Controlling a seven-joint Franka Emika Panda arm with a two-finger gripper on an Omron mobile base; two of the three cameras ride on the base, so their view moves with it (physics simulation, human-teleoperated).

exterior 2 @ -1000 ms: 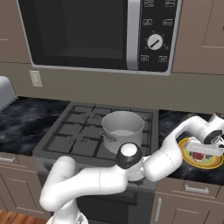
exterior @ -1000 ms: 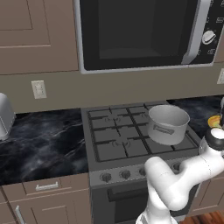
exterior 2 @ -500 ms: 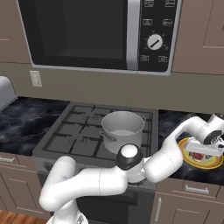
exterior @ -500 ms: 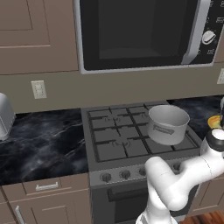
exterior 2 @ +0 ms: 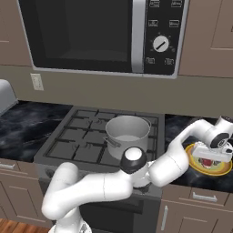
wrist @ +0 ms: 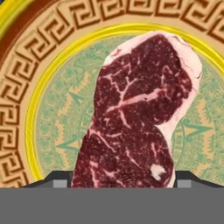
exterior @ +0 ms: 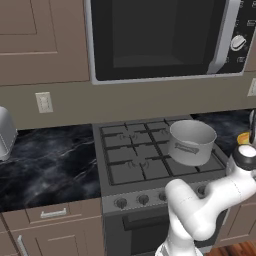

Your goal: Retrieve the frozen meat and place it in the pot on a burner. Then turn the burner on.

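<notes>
The gripper is seen spread wide, one tip either side of the meat on the yellow dish. The jaws should be closed squarely across its middle. Beyond, the pot waits on a burner.

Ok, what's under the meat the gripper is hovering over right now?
The meat lies on a yellow dish with a patterned face. The part of the pattern beneath the meat is covered. The gripper straddles the meat's near end.

Meat on dish, right of stove; pot on stove.
</notes>
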